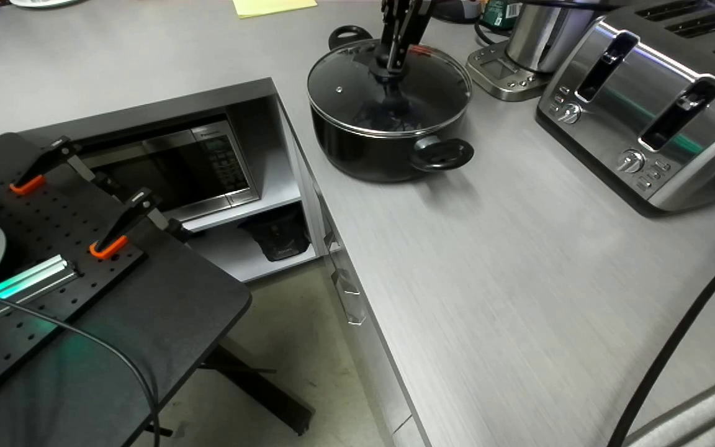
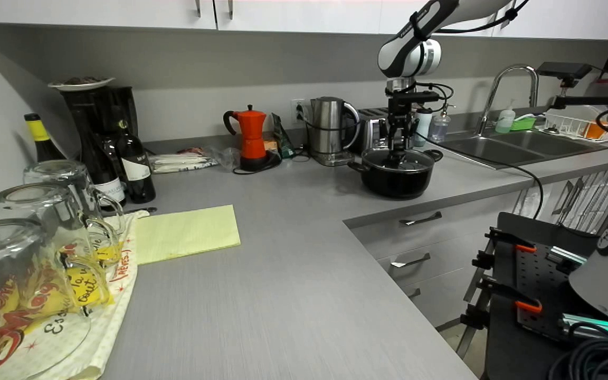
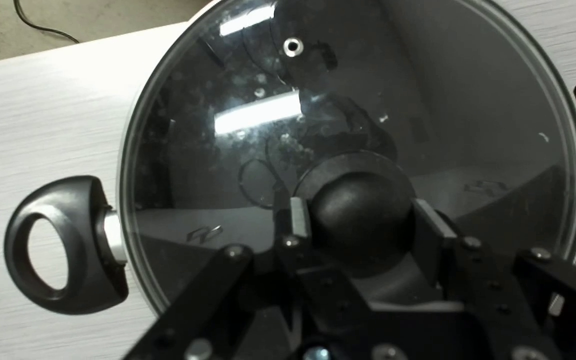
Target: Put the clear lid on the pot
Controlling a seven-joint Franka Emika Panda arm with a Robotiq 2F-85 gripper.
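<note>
The clear lid [image 1: 345,102] lies level on top of the black pot [image 1: 364,152], its rim lined up with the pot's rim. It shows the same way in an exterior view, lid [image 2: 417,162] over pot [image 2: 396,182]. In the wrist view the lid's glass [image 3: 208,165] fills the frame, with a pot handle [image 3: 90,240] at the left and part of another at the right edge. My gripper [image 3: 358,215] points down with its pads against both sides of the black knob [image 3: 363,205]. It also shows over the lid in both exterior views, gripper [image 1: 395,65] and gripper [image 2: 397,153].
The steel toaster [image 1: 655,124] and steel kettle [image 2: 326,124] stand near the pot. The counter's inner edge runs close beside the pot. A red moka pot [image 2: 252,137], yellow paper [image 2: 188,232] and glass mugs [image 2: 8,285] are farther off. The sink [image 2: 499,150] lies beyond.
</note>
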